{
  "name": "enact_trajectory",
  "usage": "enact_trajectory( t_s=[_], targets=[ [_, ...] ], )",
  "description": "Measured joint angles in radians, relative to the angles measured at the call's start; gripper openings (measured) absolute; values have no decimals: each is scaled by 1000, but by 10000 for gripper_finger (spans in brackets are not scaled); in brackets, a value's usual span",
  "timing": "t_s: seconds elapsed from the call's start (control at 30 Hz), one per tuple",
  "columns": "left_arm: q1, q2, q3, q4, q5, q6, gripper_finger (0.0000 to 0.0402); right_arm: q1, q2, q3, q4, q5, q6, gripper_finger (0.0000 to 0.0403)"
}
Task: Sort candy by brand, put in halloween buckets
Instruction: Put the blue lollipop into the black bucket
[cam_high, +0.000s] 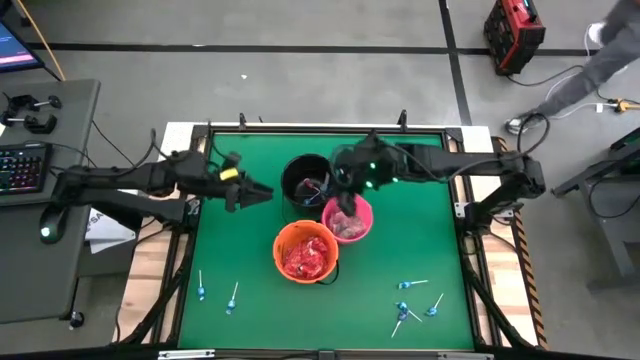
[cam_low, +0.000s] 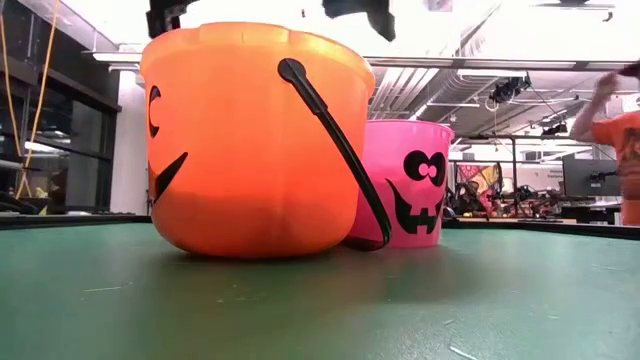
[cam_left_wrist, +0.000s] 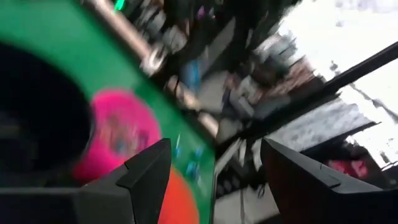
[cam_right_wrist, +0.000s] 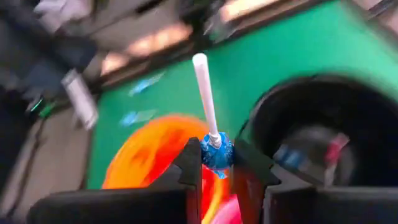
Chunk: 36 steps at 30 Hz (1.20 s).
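Observation:
Three buckets stand together mid-table: black (cam_high: 305, 180) farthest, pink (cam_high: 348, 222) to its near right, orange (cam_high: 305, 252) nearest and holding red packets. My right gripper (cam_right_wrist: 216, 163) is shut on a blue-headed lollipop (cam_right_wrist: 216, 151) and hovers over the gap between the black and pink buckets (cam_high: 346, 198). My left gripper (cam_left_wrist: 214, 180) is open and holds nothing, just left of the black bucket (cam_high: 262, 192). Loose lollipops lie flat on the mat at the near left (cam_high: 200, 291) and near right (cam_high: 410, 286). My right gripper pinches the lollipop's blue wrapped head (cam_right_wrist: 217, 155) between its two fingertips. The white stick (cam_right_wrist: 204, 93) juts out beyond the fingers, in line with them. The lollipop is lifted clear of the table and the buckets.
The green mat (cam_high: 240, 260) has open ground near the front edge between the two lollipop groups. In the low view the orange bucket (cam_low: 250, 140) stands in front of the pink one (cam_low: 405, 185). A person (cam_high: 612, 50) stands beyond the table's far right.

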Motion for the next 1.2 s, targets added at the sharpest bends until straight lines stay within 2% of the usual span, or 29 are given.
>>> enact_trajectory(
  t_s=[0.13, 0.3, 0.4, 0.63, 0.7, 0.8, 0.93, 1.07, 1.2],
  targets=[
    [-86, 13, 0, -132, -9, -54, 238, -56, 67, -1, 100, 61, -6, 41],
    [-263, 67, 0, -218, -126, -166, 238, -102, 174, -2, 117, 87, 44, 62],
    [-361, 109, 0, -247, -181, -223, 238, -112, 218, -4, 116, 109, 41, 106],
    [-510, 155, 0, -390, -284, -420, 238, -120, 240, -4, 117, 173, -7, 244],
    [-550, 154, 0, -461, -304, -509, 238, -131, 228, -4, 116, 180, -8, 266],
    [-628, 162, 0, -579, -314, -700, 238, -147, 198, 9, 74, 170, -4, 279],
    [-776, 231, 0, -605, -301, -955, 235, -148, 148, 37, -27, 161, -19, 281],
    [-894, 371, 0, -515, -170, -1180, 221, -138, 112, 39, -112, 159, -34, 282],
    [-964, 539, 2, -379, -57, -1343, 205, -130, 105, 38, -177, 160, -35, 282]
  ],
)
